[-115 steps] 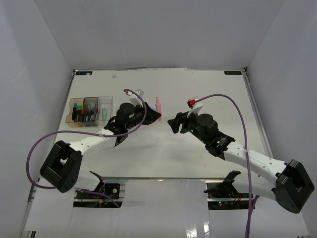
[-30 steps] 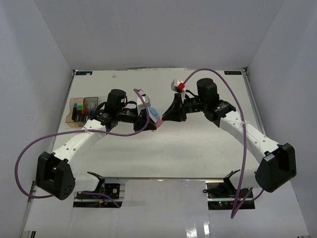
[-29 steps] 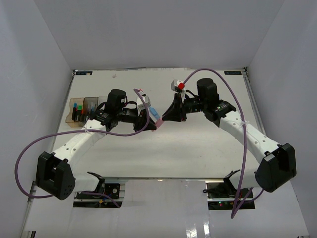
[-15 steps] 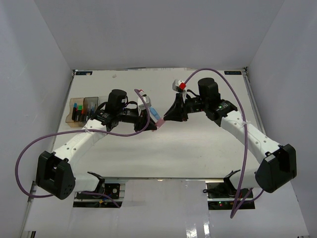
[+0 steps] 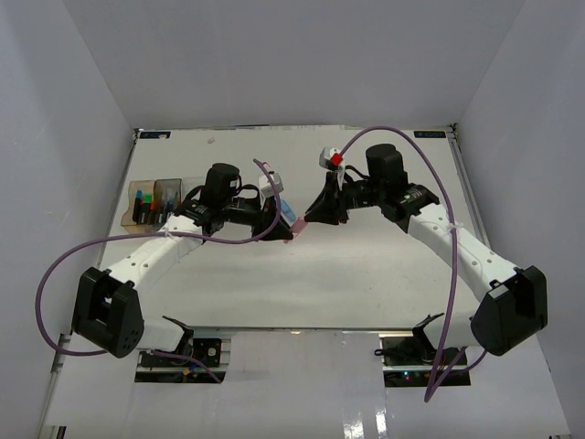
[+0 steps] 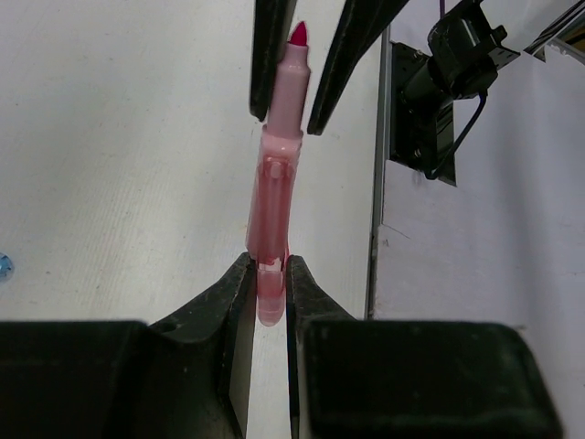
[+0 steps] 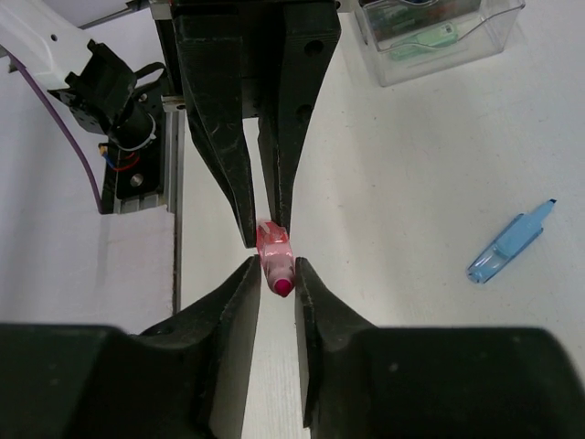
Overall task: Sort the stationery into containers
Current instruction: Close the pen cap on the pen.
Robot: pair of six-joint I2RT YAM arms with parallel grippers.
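A pink marker (image 6: pixel 274 183) with a bare magenta tip hangs in the air between both grippers, above the middle of the table. My left gripper (image 6: pixel 267 261) is shut on its thick rear end. My right gripper (image 7: pixel 274 265) sits slightly open round the thin tip end of the marker (image 7: pixel 272 245). From above, the marker (image 5: pixel 294 224) bridges the left gripper (image 5: pixel 283 229) and the right gripper (image 5: pixel 309 218). The containers (image 5: pixel 160 203) stand at the table's left with several capped highlighters inside. A blue tapered piece (image 7: pixel 507 242) lies on the table just behind the grippers.
The clear end box (image 7: pixel 439 37) holds pale green pieces. Purple cables loop over both arms (image 5: pixel 402 146). White walls close the table on three sides, and the metal rail with the arm mounts (image 5: pixel 302 343) runs along the near edge.
Earlier the pink marker was held up by the left gripper, with the open right gripper apart from it; now the right fingers stand round its tip end. Over the last second the left arm shifted slightly right, and the right jaws eased a touch.
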